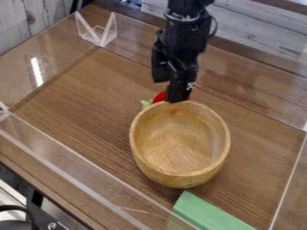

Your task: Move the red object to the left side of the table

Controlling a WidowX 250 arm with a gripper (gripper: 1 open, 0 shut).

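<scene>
The red object (161,96) lies on the table (84,90) just behind the wooden bowl's far rim. Only a sliver of red and its light-green leafy end show, because the gripper covers most of it. My black gripper (168,88) points straight down over it and is open, one finger (159,68) on the left and the other in front, low against the red object. I cannot tell whether the fingers touch it.
A round wooden bowl (180,141) stands right in front of the gripper. A flat green block (222,218) lies at the near right edge. Low clear acrylic walls (48,54) border the table, with a clear stand (93,29) at the far left.
</scene>
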